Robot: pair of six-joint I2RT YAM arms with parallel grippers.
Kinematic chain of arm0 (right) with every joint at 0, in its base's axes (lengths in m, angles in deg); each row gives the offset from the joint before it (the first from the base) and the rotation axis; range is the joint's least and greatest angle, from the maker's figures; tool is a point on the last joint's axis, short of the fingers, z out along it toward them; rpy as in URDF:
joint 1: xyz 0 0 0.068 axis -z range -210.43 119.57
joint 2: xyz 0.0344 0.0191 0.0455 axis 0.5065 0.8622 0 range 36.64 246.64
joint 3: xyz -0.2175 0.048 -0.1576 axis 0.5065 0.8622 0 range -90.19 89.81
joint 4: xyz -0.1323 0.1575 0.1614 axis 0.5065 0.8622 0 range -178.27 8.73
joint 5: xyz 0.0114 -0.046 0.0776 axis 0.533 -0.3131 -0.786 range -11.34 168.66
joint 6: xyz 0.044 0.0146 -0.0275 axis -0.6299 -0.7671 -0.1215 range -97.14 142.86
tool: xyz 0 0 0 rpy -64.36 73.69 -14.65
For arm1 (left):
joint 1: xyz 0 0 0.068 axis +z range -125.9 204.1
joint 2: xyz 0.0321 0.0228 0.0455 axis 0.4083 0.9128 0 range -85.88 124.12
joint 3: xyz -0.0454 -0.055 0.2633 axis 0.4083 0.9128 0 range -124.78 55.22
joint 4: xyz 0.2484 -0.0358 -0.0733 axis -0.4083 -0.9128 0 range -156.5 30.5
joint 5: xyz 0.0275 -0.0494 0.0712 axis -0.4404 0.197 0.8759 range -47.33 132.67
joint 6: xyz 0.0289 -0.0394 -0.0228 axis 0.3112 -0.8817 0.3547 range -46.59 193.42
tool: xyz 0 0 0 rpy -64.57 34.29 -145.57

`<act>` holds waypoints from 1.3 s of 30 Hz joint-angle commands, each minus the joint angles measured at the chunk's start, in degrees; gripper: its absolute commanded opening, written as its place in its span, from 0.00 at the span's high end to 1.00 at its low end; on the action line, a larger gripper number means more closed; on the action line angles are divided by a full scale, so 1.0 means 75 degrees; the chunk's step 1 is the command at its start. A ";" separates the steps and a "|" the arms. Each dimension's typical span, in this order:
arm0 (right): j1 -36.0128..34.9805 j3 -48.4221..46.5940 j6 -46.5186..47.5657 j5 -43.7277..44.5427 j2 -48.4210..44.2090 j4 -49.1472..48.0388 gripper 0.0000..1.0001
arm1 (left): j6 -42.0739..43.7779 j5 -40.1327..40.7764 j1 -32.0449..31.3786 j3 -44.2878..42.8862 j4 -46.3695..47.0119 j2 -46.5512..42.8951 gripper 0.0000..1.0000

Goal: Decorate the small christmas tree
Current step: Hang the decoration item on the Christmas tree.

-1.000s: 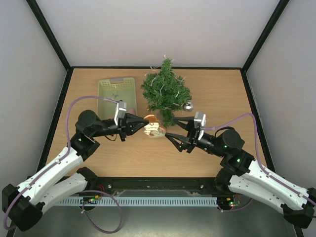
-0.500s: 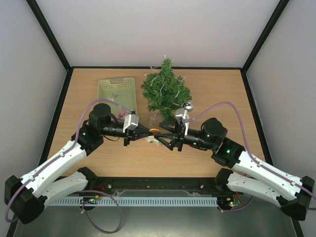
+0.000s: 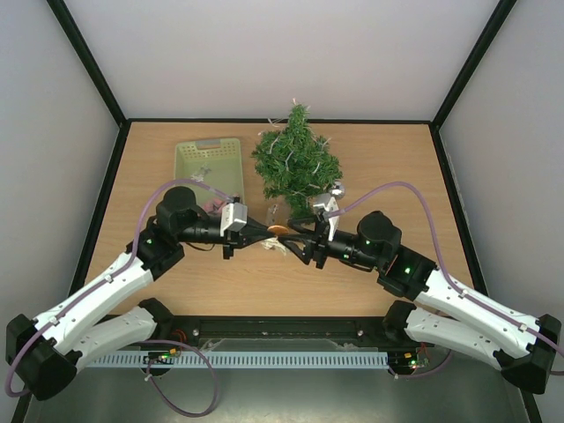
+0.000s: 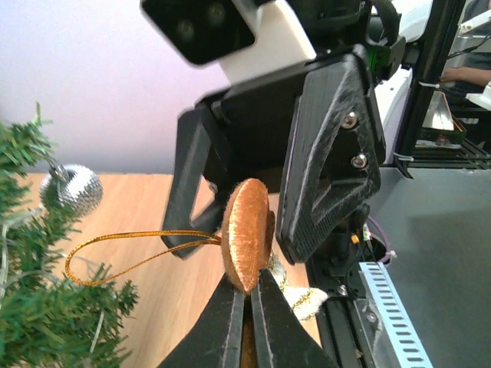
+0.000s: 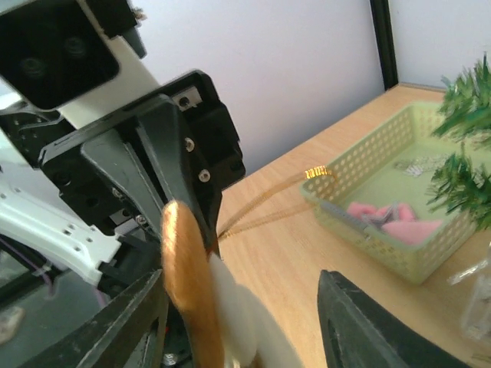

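Looks like a handoff just in front of the small christmas tree (image 3: 295, 163), which stands on the tabletop (image 3: 397, 167). The left claw (image 4: 247, 295) is pinched tight on the copper ornament (image 4: 245, 234) by its edge, so the gold loop (image 4: 115, 249) hangs free toward the tree. The right claw (image 5: 242, 291) is partly spread, one finger on each side of the ornament, not gripping it.

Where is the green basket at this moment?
In the top view the green basket sits toward the back of the table, left of centre, just left of the small christmas tree.
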 commanded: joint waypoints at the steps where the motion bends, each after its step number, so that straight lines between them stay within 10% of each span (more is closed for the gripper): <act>1: -0.0040 0.0138 -0.0068 -0.0133 -0.0068 -0.0051 0.54 | -0.0336 0.0122 -0.0046 0.0042 0.0916 -0.0285 0.98; 9: -0.0032 0.0255 0.0055 -0.0604 0.0100 -0.0569 0.68 | -0.0717 0.0035 -0.0200 0.0201 0.1362 -0.0309 0.98; 13: -0.0034 0.0252 0.0352 -0.0795 0.0164 -0.0589 0.98 | -0.0916 0.0055 -0.0290 0.0261 0.1520 -0.0391 0.97; 20: -0.0039 0.0584 0.2479 -0.0335 -0.0554 -0.0221 0.98 | -0.2886 0.1170 -0.0290 -0.0003 0.1158 -0.0554 0.42; 31: -0.0040 0.0287 0.4072 0.0262 -0.0374 0.0595 0.98 | -0.5620 0.0846 -0.0292 0.0403 0.2513 -0.0309 0.33; 39: -0.0055 0.0225 0.3945 0.0368 -0.0217 0.0457 0.98 | -0.4952 0.1429 -0.0213 -0.0026 0.1201 -0.0198 0.43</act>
